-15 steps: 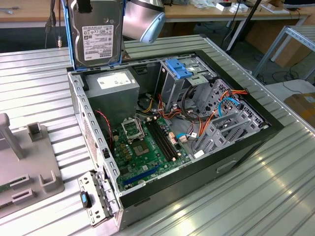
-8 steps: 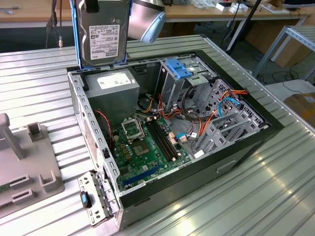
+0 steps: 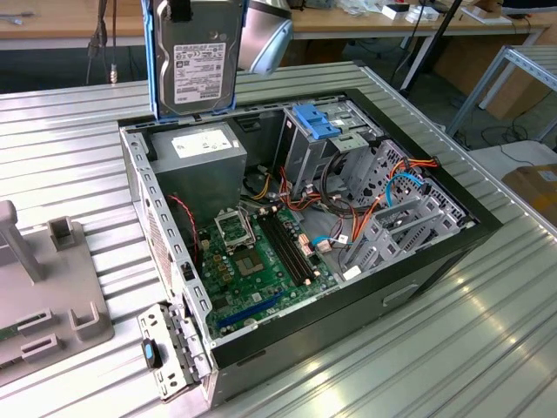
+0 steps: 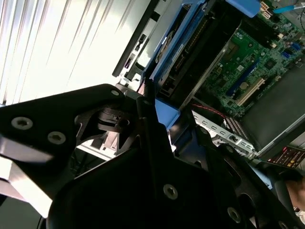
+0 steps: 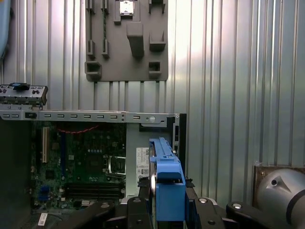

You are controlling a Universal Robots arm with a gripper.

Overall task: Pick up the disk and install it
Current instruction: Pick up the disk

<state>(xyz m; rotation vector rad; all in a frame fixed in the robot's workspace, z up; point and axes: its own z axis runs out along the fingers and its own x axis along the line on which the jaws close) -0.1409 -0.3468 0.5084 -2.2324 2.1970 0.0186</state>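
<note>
The disk (image 3: pixel 196 57), a grey hard drive in a bright blue carrier frame, hangs upright in the air above the back corner of the open computer case (image 3: pixel 139 187), over its power supply. My gripper (image 5: pixel 167 210) is shut on the disk, with a black finger on either side of its blue edge (image 5: pixel 167 183) in the first wrist view. In the second wrist view the disk (image 4: pixel 174 47) runs edge-on from my gripper (image 4: pixel 162 119) towards the case below. The top of the disk and the gripper body are cut off in the exterior view.
The case lies open on a ribbed metal table (image 3: pixel 452 348), showing the green motherboard (image 3: pixel 252 270), a power supply (image 3: pixel 196 152), a fixed blue bracket on a metal cage (image 3: pixel 315 120), and drive cages with orange and blue cables (image 3: pixel 396 209). A grey fixture plate (image 3: pixel 43 305) sits at the exterior view's left.
</note>
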